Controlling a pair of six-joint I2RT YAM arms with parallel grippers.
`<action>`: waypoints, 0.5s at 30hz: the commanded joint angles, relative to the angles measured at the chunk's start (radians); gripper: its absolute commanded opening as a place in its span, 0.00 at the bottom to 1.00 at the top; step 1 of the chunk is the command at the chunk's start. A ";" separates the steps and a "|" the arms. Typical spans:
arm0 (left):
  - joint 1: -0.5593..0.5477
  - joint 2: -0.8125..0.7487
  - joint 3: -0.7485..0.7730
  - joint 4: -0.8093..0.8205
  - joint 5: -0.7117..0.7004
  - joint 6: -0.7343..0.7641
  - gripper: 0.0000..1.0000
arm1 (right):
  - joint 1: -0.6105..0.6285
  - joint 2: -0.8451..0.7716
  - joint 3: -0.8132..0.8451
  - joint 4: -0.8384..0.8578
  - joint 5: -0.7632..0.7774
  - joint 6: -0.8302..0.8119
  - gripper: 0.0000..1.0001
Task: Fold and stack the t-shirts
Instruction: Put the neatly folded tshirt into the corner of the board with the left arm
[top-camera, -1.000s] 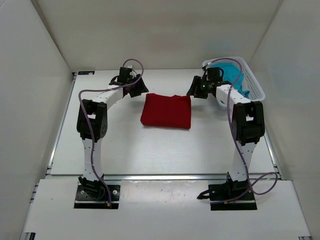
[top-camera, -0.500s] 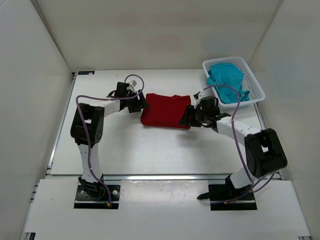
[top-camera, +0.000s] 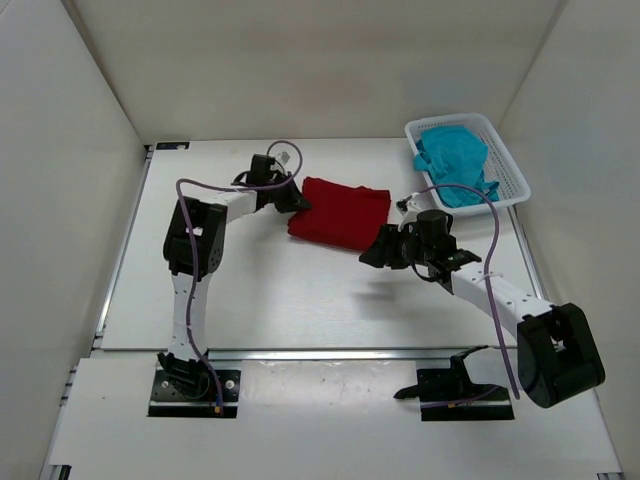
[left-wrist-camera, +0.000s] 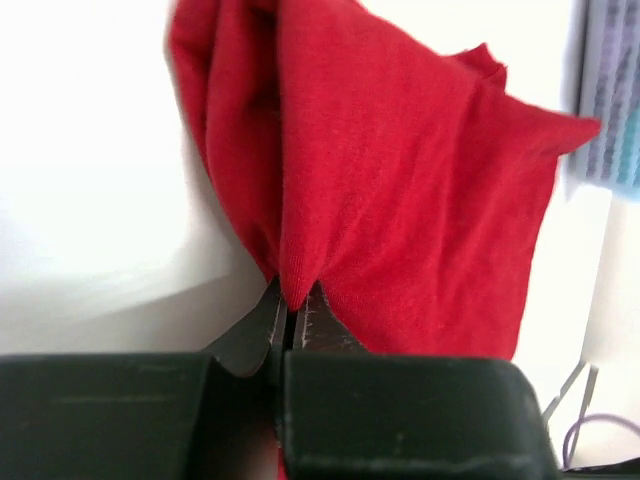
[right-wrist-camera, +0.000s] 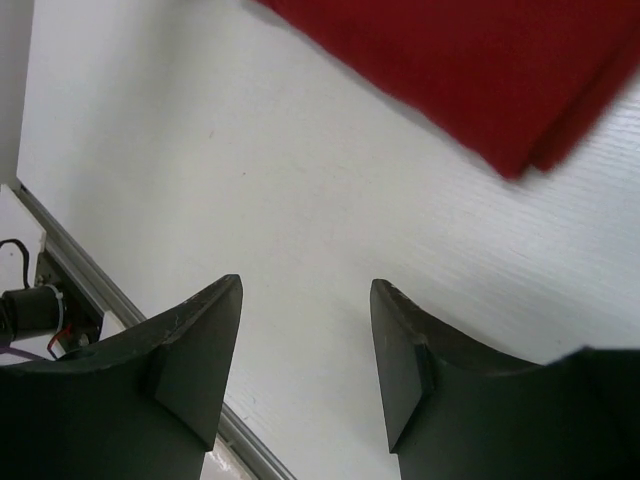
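Nearest the arm bases, the right gripper (right-wrist-camera: 305, 288) hangs over bare bench (top-camera: 260, 290) with its fingers well apart and nothing between them. It sits just short of the near right corner of the red t-shirt (top-camera: 345, 215). That open, raised stance beside the corner reads as waiting there, while the left arm alone moves the cloth.

Further in, the left gripper (left-wrist-camera: 292, 312) is pinched tight on the left edge of the red t-shirt. The fabric gathers into a narrow peak where the fingers meet it and fans out from there. A hold on one edge like this would suit dragging or squaring up the garment, which lies as a folded block in the middle of the bench, skewed rather than square to the edges.

Farthest off, at the back right, the teal t-shirt (top-camera: 452, 158) lies bunched in the white basket (top-camera: 508, 165). It looks unfolded, so by my reckoning it is the next piece to fold, and the stack is not yet begun.

Several things stay unclear. From above, the wrist and cable cover the left fingertips, and I cannot tell how many layers they hold. The right wrist view crops the red cloth to one corner. The left wrist view shows the basket only as a blurred strip. Whether the pinched edge is off the bench I cannot say.
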 joint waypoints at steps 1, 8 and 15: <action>0.133 -0.127 0.063 -0.082 -0.074 0.043 0.00 | 0.006 0.011 -0.015 0.066 -0.039 -0.002 0.53; 0.543 -0.429 -0.417 0.169 -0.100 -0.094 0.01 | 0.056 0.065 -0.026 0.113 -0.099 0.011 0.51; 0.687 -0.407 -0.544 0.276 -0.126 -0.170 0.03 | 0.108 0.048 -0.027 0.091 -0.113 0.000 0.51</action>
